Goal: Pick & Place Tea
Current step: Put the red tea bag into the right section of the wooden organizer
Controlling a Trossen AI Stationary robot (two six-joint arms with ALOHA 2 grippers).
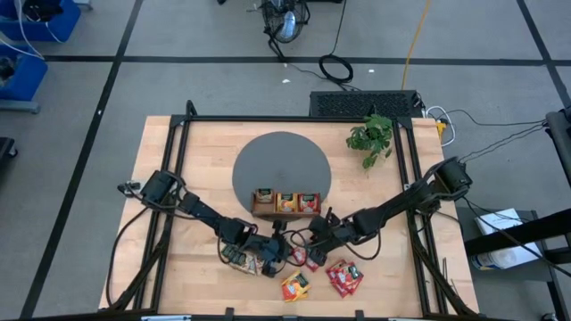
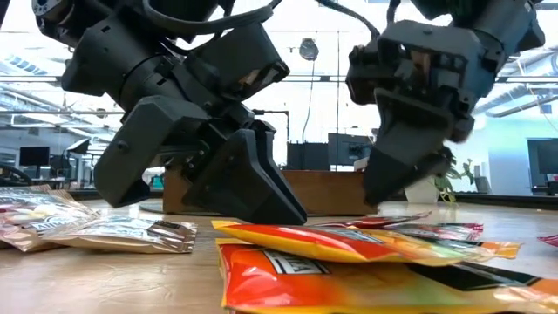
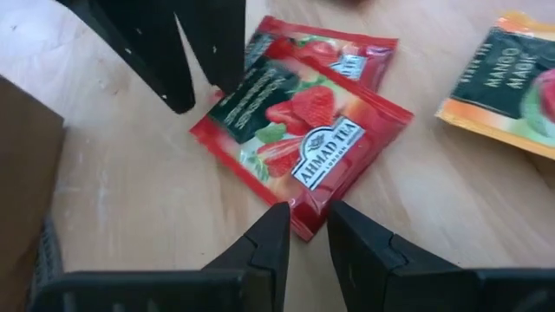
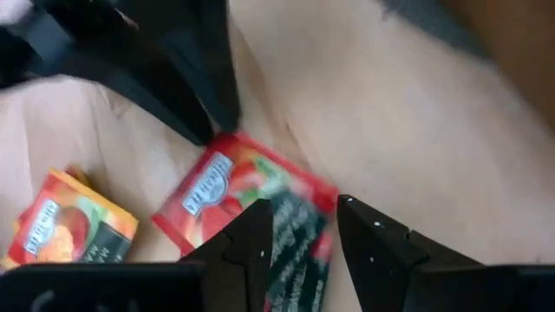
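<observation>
Two red tea sachets point(image 3: 303, 143) lie overlapping on the wooden table, just in front of the brown three-compartment tray point(image 1: 285, 214), which holds more sachets. My left gripper point(image 3: 305, 227) is open and slants down, its fingertips on either side of the top sachet's near corner. My right gripper point(image 4: 303, 217) is open too, and comes from the opposite side over the same sachets point(image 4: 234, 186). In the left wrist view its fingers point(image 3: 186, 74) stand at the sachets' far edge. An orange sachet point(image 3: 503, 87) lies beside them. My left gripper's fingertips stand at the top red sachet's near corner point(image 3: 303, 221), slanting down from the table's left; I cannot tell whether they touch it. My right gripper's fingers slant down over the sachets' opposite edge point(image 3: 227, 94); whether they touch I cannot tell. The sachets lie flat on the table.
More sachets lie loose near the front edge: an orange one point(image 1: 294, 285), red ones point(image 1: 344, 277) and a few under the left arm point(image 1: 241, 260). A grey round mat point(image 1: 281, 160) and a small plant point(image 1: 372, 138) sit behind the tray.
</observation>
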